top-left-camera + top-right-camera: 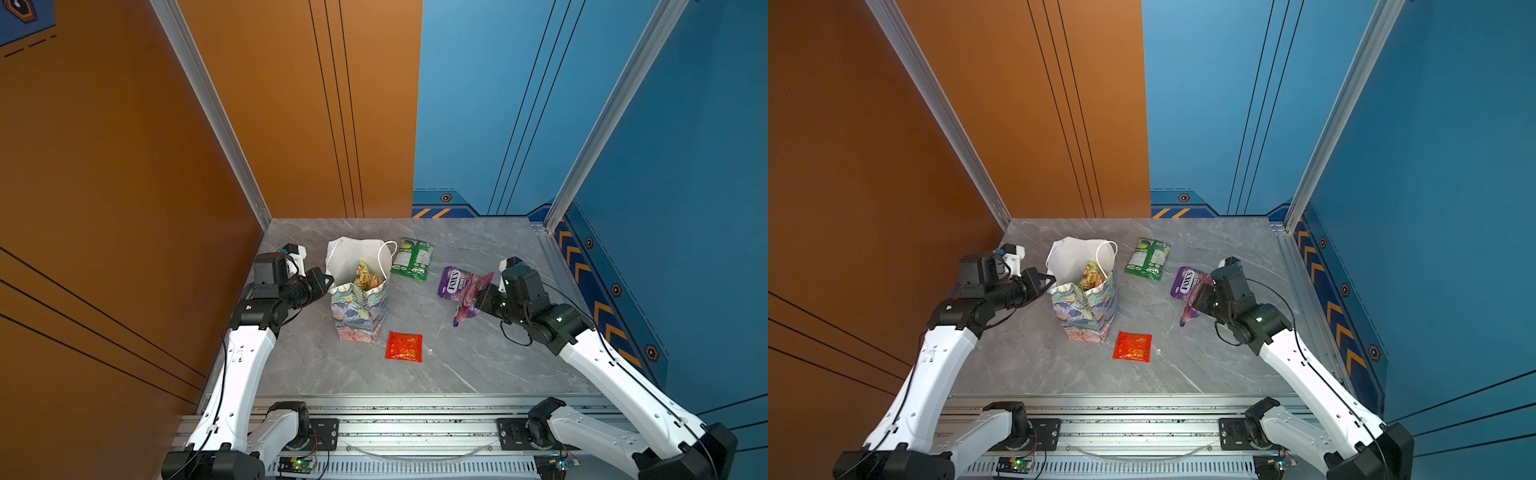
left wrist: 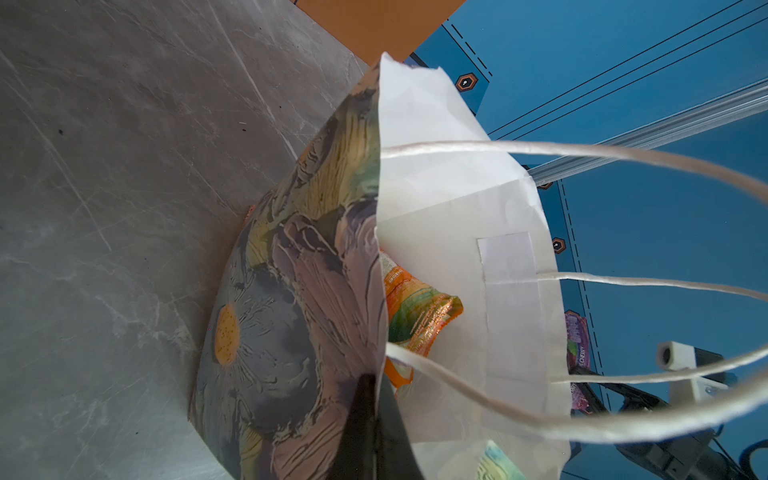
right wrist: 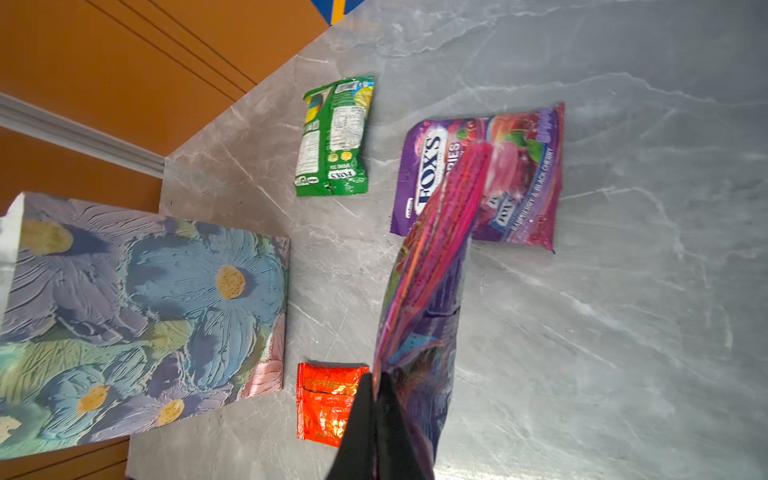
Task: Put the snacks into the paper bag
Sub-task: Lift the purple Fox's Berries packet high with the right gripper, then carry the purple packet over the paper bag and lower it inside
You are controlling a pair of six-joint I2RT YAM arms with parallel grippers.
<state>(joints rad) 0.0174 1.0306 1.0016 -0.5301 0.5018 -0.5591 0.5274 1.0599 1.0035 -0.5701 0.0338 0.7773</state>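
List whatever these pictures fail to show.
- Snack packets inside the floral paper gift bag: its walls hide most of them, so no count, all views.
- Flat purple FOX'S packet: right wrist view, partly covered by the held purple glossy packet.
- Small red foil packet: print too small or blurred everywhere.

Enclosed robot test cell: orange panel [image 1: 291,104], blue panel [image 1: 478,104], aluminium rail [image 1: 415,428], marble-look tabletop [image 1: 478,365]
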